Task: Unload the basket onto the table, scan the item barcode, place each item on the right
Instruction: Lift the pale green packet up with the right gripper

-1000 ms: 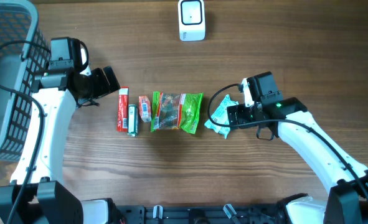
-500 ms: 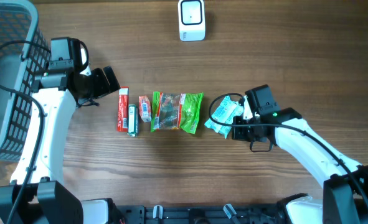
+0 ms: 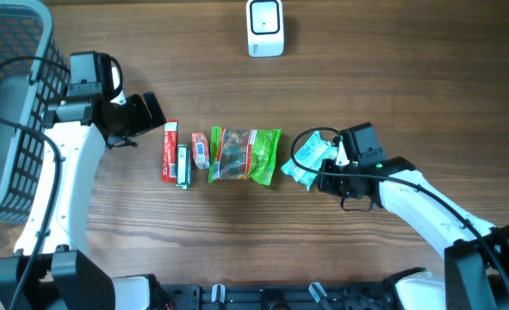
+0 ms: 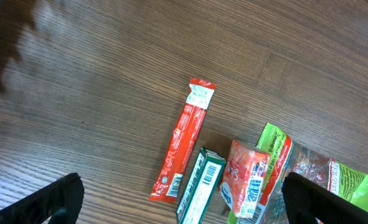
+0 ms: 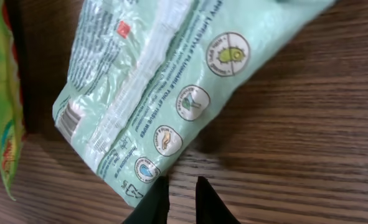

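Note:
A pale mint wipes packet (image 3: 309, 158) lies on the wooden table right of the row of items. In the right wrist view the wipes packet (image 5: 162, 93) fills the upper left, printed back up. My right gripper (image 3: 321, 178) sits at its near edge. Only a narrow slit of bare wood shows between the jaws of my right gripper (image 5: 179, 190), and the left finger touches the packet's corner. My left gripper (image 3: 149, 112) hovers open left of the row. Between its wide-apart fingers my left gripper (image 4: 184, 183) frames a red stick (image 4: 184, 146) and a green box (image 4: 199, 186).
The white scanner (image 3: 264, 27) stands at the table's far edge. A grey basket (image 3: 4, 103) fills the far left. An orange-red sachet (image 3: 200, 149) and a green snack bag (image 3: 245, 155) lie in the row beside the red stick (image 3: 170, 151) and green box (image 3: 183, 166).
My right gripper has dropped toward the table's front edge beside the wipes packet, and its jaws have gone from wide open to almost closed. The left arm has not moved.

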`<action>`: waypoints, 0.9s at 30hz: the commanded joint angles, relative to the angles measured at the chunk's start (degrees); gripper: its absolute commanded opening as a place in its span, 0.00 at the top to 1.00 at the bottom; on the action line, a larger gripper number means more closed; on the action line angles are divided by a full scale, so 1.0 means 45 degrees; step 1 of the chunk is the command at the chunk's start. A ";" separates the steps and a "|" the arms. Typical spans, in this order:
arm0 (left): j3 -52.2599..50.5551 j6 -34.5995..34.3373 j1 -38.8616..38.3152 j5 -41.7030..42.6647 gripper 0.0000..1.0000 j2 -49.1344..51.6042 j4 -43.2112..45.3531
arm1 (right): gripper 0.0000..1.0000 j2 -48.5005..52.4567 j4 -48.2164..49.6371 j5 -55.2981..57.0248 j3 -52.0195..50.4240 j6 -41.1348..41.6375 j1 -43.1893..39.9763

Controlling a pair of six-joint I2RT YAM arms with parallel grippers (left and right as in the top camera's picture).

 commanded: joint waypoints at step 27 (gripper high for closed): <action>0.0068 -0.0107 0.0044 -0.0126 0.00 -0.0019 0.0029 | 0.37 0.1195 0.1491 0.1282 0.0646 0.3711 -0.0583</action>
